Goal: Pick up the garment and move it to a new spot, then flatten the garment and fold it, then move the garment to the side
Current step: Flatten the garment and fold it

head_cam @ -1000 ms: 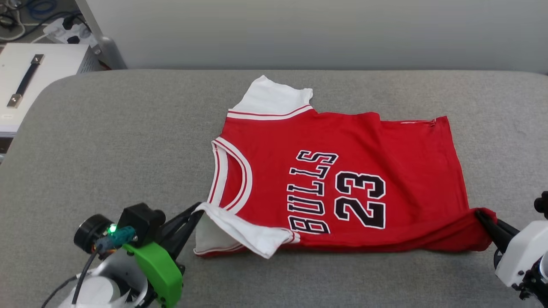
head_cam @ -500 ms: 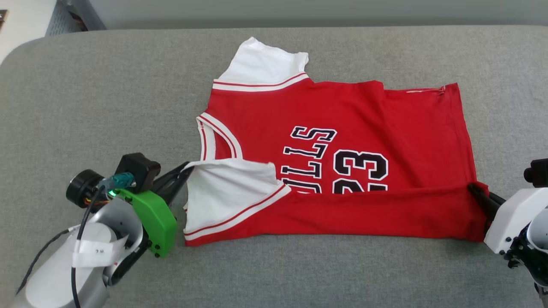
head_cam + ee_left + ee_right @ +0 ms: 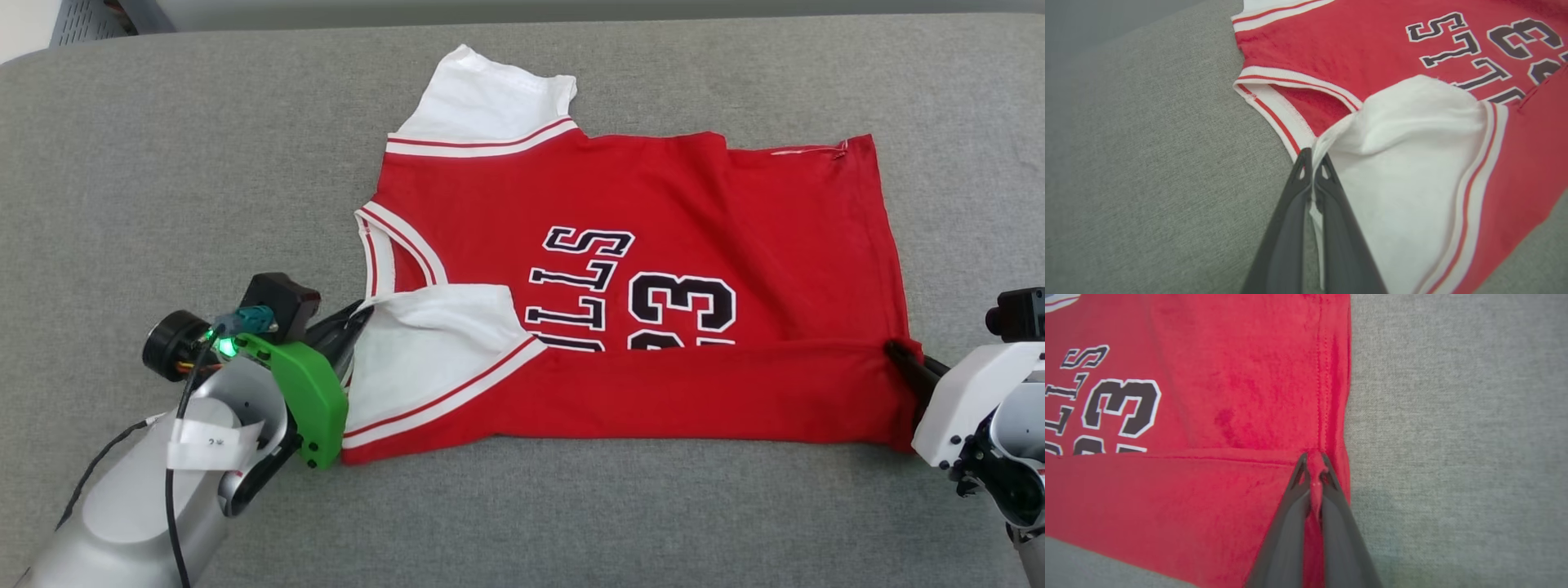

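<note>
Head view: the garment (image 3: 653, 204) lies front-up on the grey fabric-covered table (image 3: 163, 163), about mid-surface, neck toward the robot's left and hem toward its right; the near long edge is turned over as a red flap (image 3: 694, 396) that covers the lower part of the lettering (image 3: 637, 294); the far sleeve panel (image 3: 490, 94) lies flat and spread; left tool (image 3: 363, 309) sits at the neck-side corner of the flap, right tool (image 3: 891, 349) at the hem-side corner; the flap's edge between them runs fairly straight.

Left wrist view: left tool (image 3: 1312, 157) is clenched on the edge of the near sleeve panel (image 3: 1412, 163); white cloth is pinched between the two dark fingers; the panel bulges just beyond the tips (some slack there); the striped neck trim (image 3: 1274, 102) lies just beside the tips on the table (image 3: 1147, 143).

Right wrist view: right tool (image 3: 1313, 457) is clenched on a small pinch of red cloth at the corner where the flap meets the hem (image 3: 1327, 375); the garment (image 3: 1229, 375) lies flat ahead of the tips; bare table (image 3: 1453, 416) beside the hem.

Judgement: step in hand is the fold, first lengthwise pass, roughly a third across; moving and flattening look done; the move aside is not yet done.

Next move calls for: both tools releasing their corners where they lie; then withdrawing. Watch: sleeve slack bunching under the fold.
</note>
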{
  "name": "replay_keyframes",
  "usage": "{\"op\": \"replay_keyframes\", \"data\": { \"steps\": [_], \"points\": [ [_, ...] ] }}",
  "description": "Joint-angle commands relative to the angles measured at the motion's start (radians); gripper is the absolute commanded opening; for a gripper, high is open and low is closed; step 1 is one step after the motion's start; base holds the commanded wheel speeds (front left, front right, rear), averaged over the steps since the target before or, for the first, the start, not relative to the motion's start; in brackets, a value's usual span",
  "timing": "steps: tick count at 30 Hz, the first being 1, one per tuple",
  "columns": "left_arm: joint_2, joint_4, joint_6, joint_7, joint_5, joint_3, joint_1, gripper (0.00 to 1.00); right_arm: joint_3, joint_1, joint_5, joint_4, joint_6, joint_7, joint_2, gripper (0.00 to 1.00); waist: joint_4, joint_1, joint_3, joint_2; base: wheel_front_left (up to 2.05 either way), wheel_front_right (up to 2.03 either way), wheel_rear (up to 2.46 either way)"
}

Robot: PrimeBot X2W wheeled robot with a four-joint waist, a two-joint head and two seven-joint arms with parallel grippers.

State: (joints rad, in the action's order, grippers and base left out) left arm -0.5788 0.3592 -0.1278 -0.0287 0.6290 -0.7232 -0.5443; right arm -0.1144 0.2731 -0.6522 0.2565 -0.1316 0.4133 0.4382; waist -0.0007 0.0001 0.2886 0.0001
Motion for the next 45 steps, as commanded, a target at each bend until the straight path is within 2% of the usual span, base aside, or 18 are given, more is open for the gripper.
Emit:
{"op": "replay_keyframes", "data": {
  "steps": [1, 10, 15, 18, 25, 33, 39, 45],
  "points": [
    [0.016, 0.027, -0.001, 0.009, 0.012, 0.002, -0.026, 1.0, -0.005, 0.019, 0.009, 0.011, 0.001, -0.012, -0.008, 1.0, 0.0, -0.0001, -0.003, -0.0001, 0.0, 0.0, 0.0],
    [0.088, 0.147, 0.036, 0.055, 0.054, 0.026, -0.019, 1.0, -0.044, 0.02, 0.029, 0.015, 0.001, -0.066, -0.006, 1.0, -0.002, -0.0001, -0.068, -0.0001, 0.0, 0.0, 0.0],
    [0.123, 0.125, 0.088, 0.148, 0.108, 0.092, 0.018, 1.0, -0.053, -0.014, 0.064, -0.032, 0.001, -0.077, 0.004, 1.0, 0.0, -0.0001, -0.12, -0.0001, 0.0, 0.0, 0.0],
    [0.134, 0.082, 0.125, 0.158, 0.14, 0.117, 0.06, 1.0, -0.042, -0.045, 0.089, -0.068, 0.001, -0.066, -0.005, 1.0, 0.0, -0.0001, -0.143, -0.0001, 0.0, 0.0, 0.0],
    [0.112, -0.073, 0.248, 0.032, 0.184, 0.111, 0.194, 1.0, 0.003, -0.141, 0.158, -0.192, 0.001, 0.01, -0.045, 1.0, -0.003, -0.0001, -0.17, -0.0001, 0.0, 0.0, 0.0],
    [0.02, -0.257, 0.384, -0.159, 0.177, 0.071, 0.297, 1.0, 0.076, -0.22, 0.234, -0.319, 0.001, 0.115, -0.111, 1.0, -0.02, -0.0001, -0.152, -0.0001, 0.0, 0.0, 0.0],
    [-0.023, -0.321, 0.469, -0.241, 0.157, 0.055, 0.327, 1.0, 0.099, -0.243, 0.256, -0.378, 0.001, 0.142, -0.146, 1.0, -0.032, -0.0001, -0.121, -0.0001, 0.0, 0.0, 0.0],
    [-0.015, -0.313, 0.489, -0.253, 0.168, 0.06, 0.328, 1.0, 0.097, -0.233, 0.255, -0.384, 0.001, 0.124, -0.153, 1.0, -0.039, -0.0001, -0.083, -0.0001, 0.0, 0.0, 0.0]
  ]
}}
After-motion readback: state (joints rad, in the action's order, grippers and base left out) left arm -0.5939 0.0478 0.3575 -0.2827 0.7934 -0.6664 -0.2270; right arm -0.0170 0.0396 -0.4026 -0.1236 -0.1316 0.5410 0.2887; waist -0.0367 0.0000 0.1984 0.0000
